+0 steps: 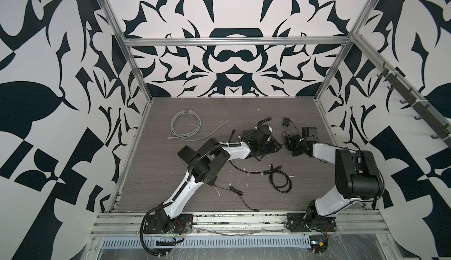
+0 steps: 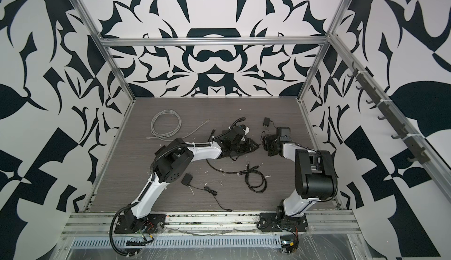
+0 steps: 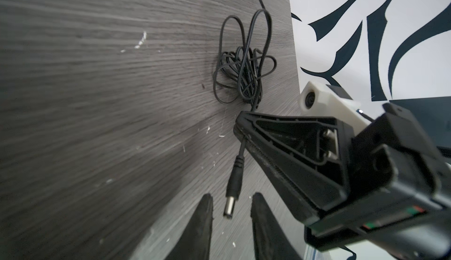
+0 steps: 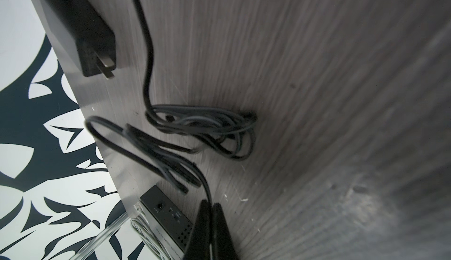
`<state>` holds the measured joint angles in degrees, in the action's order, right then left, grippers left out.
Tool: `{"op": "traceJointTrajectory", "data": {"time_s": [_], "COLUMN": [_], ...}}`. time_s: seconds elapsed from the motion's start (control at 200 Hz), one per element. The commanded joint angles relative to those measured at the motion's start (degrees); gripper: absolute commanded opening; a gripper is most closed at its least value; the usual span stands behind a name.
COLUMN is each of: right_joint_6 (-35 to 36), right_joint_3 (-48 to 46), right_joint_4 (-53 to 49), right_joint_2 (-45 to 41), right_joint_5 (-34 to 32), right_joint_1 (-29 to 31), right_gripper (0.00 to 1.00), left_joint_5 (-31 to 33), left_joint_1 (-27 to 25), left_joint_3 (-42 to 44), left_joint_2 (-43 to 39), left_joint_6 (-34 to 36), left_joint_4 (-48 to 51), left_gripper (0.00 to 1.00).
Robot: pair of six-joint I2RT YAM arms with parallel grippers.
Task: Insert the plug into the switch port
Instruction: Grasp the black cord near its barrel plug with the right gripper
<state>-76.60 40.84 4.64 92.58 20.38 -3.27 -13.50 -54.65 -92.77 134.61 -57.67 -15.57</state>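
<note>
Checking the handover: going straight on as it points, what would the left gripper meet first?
Probably the black cylindrical barrel plug, tip facing the left gripper between its parted fingers; depth unclear.

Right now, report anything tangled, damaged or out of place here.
The black cord lies bunched in a tangle on the table. The right gripper pinches the cord itself, so the barrel plug hangs free inside the open left gripper. White flecks dot the table.

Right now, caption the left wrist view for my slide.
Right hand pinches the cable, its barrel plug poised between the left hand's open fingers.
</note>
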Motion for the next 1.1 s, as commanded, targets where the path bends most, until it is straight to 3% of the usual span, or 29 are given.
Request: {"op": "traceJointTrajectory", "data": {"time_s": [0.0, 1.095], "right_joint_6": [-0.47, -1.26], "right_joint_3": [-0.56, -1.46], "right_joint_4": [1.38, 2.35], "right_joint_2": [-0.56, -0.67], "right_joint_5": [0.61, 0.71], "right_joint_1": [0.37, 1.16], "right_gripper": [0.00, 0.00], "left_joint_5": [1.13, 1.24], "left_joint_1": [-0.28, 0.42], "left_joint_3": [-1.72, 1.45], "left_joint_2": [1.35, 0.13], "left_joint_6": [-0.78, -2.62], "left_joint_4": [-0.42, -3.76], "left_gripper": [0.29, 0.14]}}
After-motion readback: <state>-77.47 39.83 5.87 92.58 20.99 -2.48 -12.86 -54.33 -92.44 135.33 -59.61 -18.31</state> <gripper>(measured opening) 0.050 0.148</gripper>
